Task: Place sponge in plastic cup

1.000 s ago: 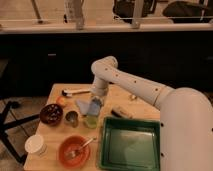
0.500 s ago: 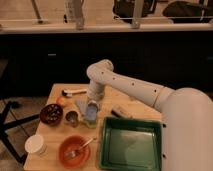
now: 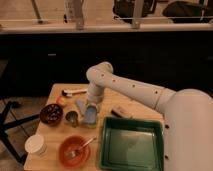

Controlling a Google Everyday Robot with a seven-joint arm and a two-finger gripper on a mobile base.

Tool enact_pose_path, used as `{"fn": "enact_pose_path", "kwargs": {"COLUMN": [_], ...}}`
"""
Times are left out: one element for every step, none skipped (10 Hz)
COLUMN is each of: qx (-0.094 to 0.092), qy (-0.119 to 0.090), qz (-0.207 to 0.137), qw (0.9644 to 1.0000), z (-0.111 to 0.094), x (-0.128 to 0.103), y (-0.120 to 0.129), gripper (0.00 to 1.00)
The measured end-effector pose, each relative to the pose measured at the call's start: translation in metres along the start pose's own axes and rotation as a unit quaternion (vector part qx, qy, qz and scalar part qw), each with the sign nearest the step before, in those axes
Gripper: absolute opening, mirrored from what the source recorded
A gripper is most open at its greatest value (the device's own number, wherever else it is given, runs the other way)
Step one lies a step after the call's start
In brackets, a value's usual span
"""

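Nearest on the wooden table (image 3: 55,135) sit a white paper cup (image 3: 36,144), an orange bowl (image 3: 74,151) with a spoon, and the green tray (image 3: 133,144). Since a moment ago the arm has swung across, bringing the gripper (image 3: 91,111) over the plastic cup (image 3: 90,122). Its fingers are pressed together on the sponge (image 3: 90,115), which hangs directly below them, its lower end at the cup's mouth. Behind lie the dark metal cup (image 3: 72,118) and dark bowl (image 3: 51,113).

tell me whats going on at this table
A white robot arm reaches over a wooden table, its gripper shut on a blue-grey sponge, low over the plastic cup. The sponge is not yet let go. Nearby stand a green tray, an orange bowl and a white paper cup.
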Motion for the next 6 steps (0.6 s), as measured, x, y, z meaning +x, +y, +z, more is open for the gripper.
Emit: {"fn": "enact_pose_path", "kwargs": {"qx": [0.001,0.001,0.003,0.002,0.003,0.003], "qy": [-0.001,-0.001,-0.003,-0.007,-0.009,-0.018], "qz": [0.001,0.001,0.003,0.005,0.007,0.014], "qw": [1.0000,1.0000,1.0000,1.0000,0.9999,0.9997], "z": [0.001,0.002,0.003,0.007,0.008,0.014], "x": [-0.002,-0.004,-0.005,-0.006,-0.006,-0.004], "y": [0.001,0.002,0.004,0.006,0.007,0.010], "gripper": [0.00,0.00,0.00,0.00,0.00,0.03]}}
